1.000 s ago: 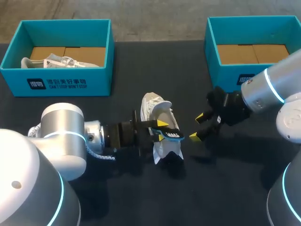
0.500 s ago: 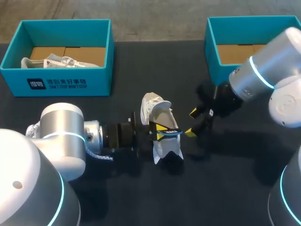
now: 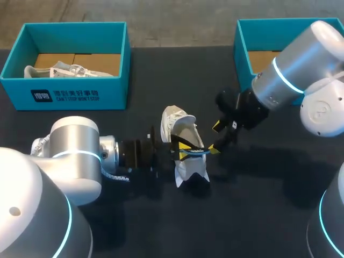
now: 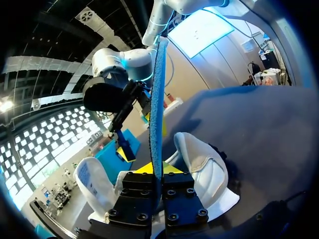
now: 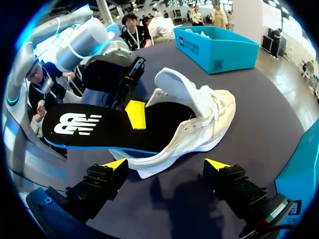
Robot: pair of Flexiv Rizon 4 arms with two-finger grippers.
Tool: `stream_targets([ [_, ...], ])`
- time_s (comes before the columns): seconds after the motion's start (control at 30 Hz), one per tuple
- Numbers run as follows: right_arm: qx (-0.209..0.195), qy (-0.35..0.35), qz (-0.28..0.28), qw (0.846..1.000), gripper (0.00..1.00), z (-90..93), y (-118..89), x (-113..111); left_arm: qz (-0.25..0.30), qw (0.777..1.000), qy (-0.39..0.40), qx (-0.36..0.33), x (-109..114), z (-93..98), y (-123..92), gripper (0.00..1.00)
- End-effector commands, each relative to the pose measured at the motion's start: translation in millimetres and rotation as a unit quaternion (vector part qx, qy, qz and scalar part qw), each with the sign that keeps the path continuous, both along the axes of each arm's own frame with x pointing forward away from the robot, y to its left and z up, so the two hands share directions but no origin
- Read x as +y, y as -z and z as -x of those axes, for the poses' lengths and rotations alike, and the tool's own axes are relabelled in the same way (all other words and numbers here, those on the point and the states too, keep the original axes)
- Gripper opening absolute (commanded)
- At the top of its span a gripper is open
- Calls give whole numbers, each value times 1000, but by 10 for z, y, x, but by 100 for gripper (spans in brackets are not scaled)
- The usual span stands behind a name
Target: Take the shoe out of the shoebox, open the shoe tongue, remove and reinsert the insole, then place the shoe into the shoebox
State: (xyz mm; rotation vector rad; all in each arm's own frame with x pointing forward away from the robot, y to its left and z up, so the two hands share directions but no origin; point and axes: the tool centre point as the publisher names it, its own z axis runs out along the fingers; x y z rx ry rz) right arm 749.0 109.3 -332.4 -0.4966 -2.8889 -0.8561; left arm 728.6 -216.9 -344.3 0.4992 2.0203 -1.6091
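The white shoe [image 3: 181, 141] lies on the dark table at mid-table, tongue pulled open. My left gripper [image 3: 185, 149] comes in from the left and is shut on the black, blue-edged insole [image 3: 194, 151], which sticks out of the shoe's opening. In the left wrist view the insole [image 4: 158, 94] stands edge-on between that gripper's [image 4: 158, 172] fingers, with the shoe [image 4: 202, 167] beside them. My right gripper [image 3: 216, 138] hangs open just right of the shoe. In its own view it [image 5: 166, 164] faces the shoe's [image 5: 204, 112] side and the insole [image 5: 84, 127], touching neither.
A teal shoebox [image 3: 70, 94] at the back left holds another white shoe [image 3: 59, 70]. A second teal shoebox [image 3: 244, 59] stands at the back right, partly behind my right arm, showing a cardboard floor.
My right gripper has swung left and back toward the shoe, staying open. My left gripper's fingers have closed onto the insole; shoe and insole have barely moved.
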Motion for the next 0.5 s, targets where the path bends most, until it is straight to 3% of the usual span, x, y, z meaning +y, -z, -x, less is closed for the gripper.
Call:
stream_targets([
  [0.03,-1,1,5,1000,100,18,-17,7,-3,1000,-1,0,-34,-22,33,11],
  [0.07,-1,1,6,1000,100,18,-17,5,-3,1000,-1,0,-35,-22,22,22],
  [0.23,-1,0,8,1000,100,16,-25,-1,5,1000,-4,-4,-18,5,-54,36],
  [0.5,-2,7,9,1000,100,27,-25,-40,17,1000,3,-10,-47,72,-166,35],
])
